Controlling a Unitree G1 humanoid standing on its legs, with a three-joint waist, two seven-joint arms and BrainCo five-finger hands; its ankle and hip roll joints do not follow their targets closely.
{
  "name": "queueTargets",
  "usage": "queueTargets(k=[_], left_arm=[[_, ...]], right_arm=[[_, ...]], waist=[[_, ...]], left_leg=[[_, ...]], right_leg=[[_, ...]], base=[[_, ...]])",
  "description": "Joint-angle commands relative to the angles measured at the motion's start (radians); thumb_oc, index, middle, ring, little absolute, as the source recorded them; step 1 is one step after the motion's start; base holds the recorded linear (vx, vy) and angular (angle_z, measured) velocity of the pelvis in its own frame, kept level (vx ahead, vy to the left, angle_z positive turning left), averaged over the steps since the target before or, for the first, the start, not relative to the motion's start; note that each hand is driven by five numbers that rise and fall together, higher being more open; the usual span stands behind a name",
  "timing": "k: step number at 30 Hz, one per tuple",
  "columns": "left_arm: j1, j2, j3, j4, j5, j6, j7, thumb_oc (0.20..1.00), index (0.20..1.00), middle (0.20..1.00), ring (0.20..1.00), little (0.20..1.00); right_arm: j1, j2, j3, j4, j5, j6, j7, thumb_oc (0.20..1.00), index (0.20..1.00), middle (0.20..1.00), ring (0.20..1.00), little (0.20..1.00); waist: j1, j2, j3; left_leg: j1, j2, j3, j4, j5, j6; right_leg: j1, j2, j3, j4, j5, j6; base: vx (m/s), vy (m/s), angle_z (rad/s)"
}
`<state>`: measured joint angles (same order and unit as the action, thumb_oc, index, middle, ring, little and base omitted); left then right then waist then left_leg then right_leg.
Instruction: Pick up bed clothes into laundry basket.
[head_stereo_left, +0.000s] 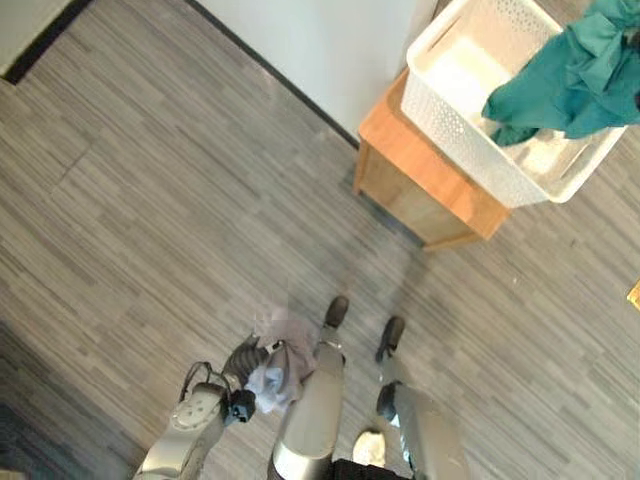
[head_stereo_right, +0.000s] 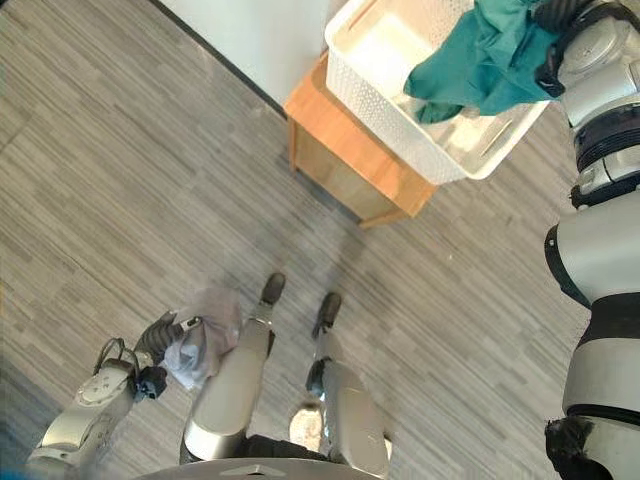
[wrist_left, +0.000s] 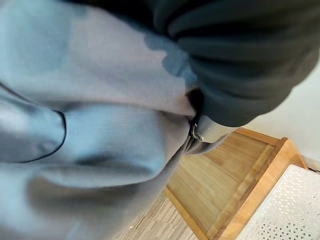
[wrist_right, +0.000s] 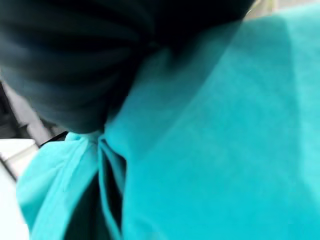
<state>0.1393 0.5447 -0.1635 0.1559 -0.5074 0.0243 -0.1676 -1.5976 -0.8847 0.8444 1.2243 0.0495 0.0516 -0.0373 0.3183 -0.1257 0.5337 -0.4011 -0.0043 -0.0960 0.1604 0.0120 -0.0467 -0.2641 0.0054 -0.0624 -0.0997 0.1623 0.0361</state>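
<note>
Grey plank flooring (head_stereo_left: 150, 200) surrounded a wooden stand (head_stereo_left: 420, 180) bearing the white laundry basket (head_stereo_left: 440, 110). Well away from that basket, the left hand (head_stereo_right: 160, 340) clutched a pale grey cloth (head_stereo_right: 195, 345). At the basket, the right hand (head_stereo_right: 560, 20) was buried in a teal garment (head_stereo_left: 575, 75) draped over its rim, fingers gripping the cloth.

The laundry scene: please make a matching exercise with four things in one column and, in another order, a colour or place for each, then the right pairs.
Things:
1. teal garment
2. pale grey cloth
3. white laundry basket
4. wooden stand

Descriptions:
A. directly on the striped floor, by the white wall
B. bunched at the left hand, low beside the robot
C. rests on top of the wooden stand
D. hangs into the basket by the right hand

Pairs: 1-D, 2-B, 3-C, 4-A
</note>
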Motion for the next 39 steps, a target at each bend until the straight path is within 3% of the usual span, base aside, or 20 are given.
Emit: queueTargets(k=[1, 2, 3, 12, 24, 28, 30, 31, 33, 36, 39], left_arm=[[0.064, 0.041, -0.026, -0.078, -0.035, -0.065, -0.002, 0.200, 0.200, 0.200, 0.200, 0.200], [0.059, 0.041, -0.026, -0.078, -0.039, -0.064, -0.002, 0.200, 0.200, 0.200, 0.200, 0.200], [0.058, 0.038, -0.026, -0.076, -0.039, -0.065, -0.002, 0.200, 0.200, 0.200, 0.200, 0.200], [0.058, 0.044, -0.004, -0.099, -0.039, -0.054, -0.019, 0.200, 0.200, 0.200, 0.200, 0.200], [-0.003, 0.072, -0.031, -0.151, -0.071, -0.047, -0.010, 0.200, 0.200, 0.200, 0.200, 0.200], [-0.054, 0.100, -0.076, -0.171, -0.050, -0.044, -0.007, 0.200, 0.200, 0.200, 0.200, 0.200], [-0.120, 0.117, -0.125, -0.188, -0.033, -0.040, -0.007, 0.200, 0.200, 0.200, 0.200, 0.200], [-0.223, 0.116, -0.156, -0.220, -0.014, -0.043, 0.003, 0.200, 0.200, 0.200, 0.200, 0.200], [-0.363, 0.091, -0.204, -0.258, -0.018, -0.046, 0.028, 0.200, 0.200, 0.200, 0.200, 0.200], [-0.572, 0.062, -0.231, -0.261, 0.045, -0.059, 0.096, 0.200, 0.200, 0.200, 0.200, 0.200], [-0.689, -0.017, -0.200, -0.244, 0.075, -0.062, 0.190, 0.200, 0.200, 0.200, 0.200, 0.200]], right_arm=[[-0.131, -0.088, 0.112, 0.029, 0.024, -0.013, 0.000, 0.200, 0.200, 0.200, 0.200, 0.200], [-0.132, -0.087, 0.118, 0.053, 0.026, -0.004, 0.017, 0.200, 0.200, 0.200, 0.200, 0.200], [-0.134, -0.086, 0.121, 0.077, 0.027, 0.001, 0.030, 1.000, 1.000, 1.000, 1.000, 1.000], [-0.124, -0.102, 0.118, 0.180, 0.011, 0.053, 0.108, 1.000, 1.000, 1.000, 1.000, 1.000], [0.036, -0.140, -0.011, 0.010, 0.164, 0.015, 0.034, 1.000, 1.000, 1.000, 1.000, 1.000], [0.269, -0.176, -0.193, -0.312, 0.293, -0.038, -0.017, 1.000, 1.000, 1.000, 1.000, 1.000], [0.500, -0.164, -0.374, -0.479, 0.324, -0.057, -0.037, 1.000, 1.000, 1.000, 1.000, 1.000], [0.689, -0.138, -0.481, -0.622, 0.295, -0.066, -0.043, 1.000, 1.000, 1.000, 1.000, 1.000], [0.965, -0.074, -0.665, -0.760, 0.273, -0.068, -0.050, 1.000, 1.000, 1.000, 1.000, 1.000], [1.262, 0.023, -0.836, -0.914, 0.222, -0.048, -0.033, 1.000, 1.000, 1.000, 1.000, 1.000], [1.473, 0.114, -0.919, -0.995, 0.179, -0.024, -0.014, 1.000, 1.000, 1.000, 1.000, 1.000]], waist=[[0.003, 0.039, -0.014], [0.002, 0.037, -0.014], [0.002, 0.037, -0.014], [-0.008, 0.046, -0.028], [-0.090, 0.040, -0.099], [-0.153, 0.026, -0.124], [-0.187, 0.021, -0.140], [-0.237, 0.028, -0.163], [-0.275, 0.038, -0.196], [-0.319, 0.053, -0.237], [-0.367, 0.068, -0.276]], left_leg=[[0.116, 0.066, -0.035, -0.248, 0.089, -0.050], [0.114, 0.066, -0.035, -0.248, 0.088, -0.051], [0.113, 0.067, -0.034, -0.248, 0.087, -0.051], [0.138, 0.061, -0.027, -0.248, 0.071, -0.051], [0.183, 0.054, -0.001, -0.248, 0.052, -0.049], [0.209, 0.056, 0.025, -0.248, 0.042, -0.044], [0.226, 0.055, 0.038, -0.248, 0.037, -0.041], [0.243, 0.054, 0.050, -0.248, 0.031, -0.038], [0.268, 0.050, 0.054, -0.248, 0.016, -0.035], [0.292, 0.050, 0.065, -0.248, 0.014, -0.035], [0.308, 0.046, 0.066, -0.248, 0.012, -0.034]], right_leg=[[0.063, -0.044, 0.040, 0.012, -0.006, 0.045], [0.060, -0.043, 0.039, 0.012, -0.006, 0.045], [0.058, -0.044, 0.038, 0.012, -0.006, 0.045], [0.068, -0.045, 0.037, 0.012, -0.015, 0.048], [0.084, -0.045, 0.039, 0.012, -0.024, 0.049], [0.093, -0.044, 0.043, 0.012, -0.027, 0.048], [0.101, -0.046, 0.048, 0.012, -0.029, 0.047], [0.108, -0.050, 0.050, 0.012, -0.032, 0.045], [0.124, -0.052, 0.049, 0.012, -0.040, 0.044], [0.133, -0.055, 0.045, 0.012, -0.040, 0.048], [0.140, -0.059, 0.046, 0.012, -0.041, 0.048]], base=[[0.00, -0.001, 0.04], [0.00, 0.000, 0.00], [0.00, 0.000, 0.00], [0.00, 0.000, 0.00], [0.00, -0.001, -0.01], [0.00, -0.012, -0.07], [0.02, -0.014, -0.14], [0.04, -0.001, -0.06], [0.07, 0.012, 0.01], [0.04, 0.008, -0.12], [0.04, -0.014, -0.11]])
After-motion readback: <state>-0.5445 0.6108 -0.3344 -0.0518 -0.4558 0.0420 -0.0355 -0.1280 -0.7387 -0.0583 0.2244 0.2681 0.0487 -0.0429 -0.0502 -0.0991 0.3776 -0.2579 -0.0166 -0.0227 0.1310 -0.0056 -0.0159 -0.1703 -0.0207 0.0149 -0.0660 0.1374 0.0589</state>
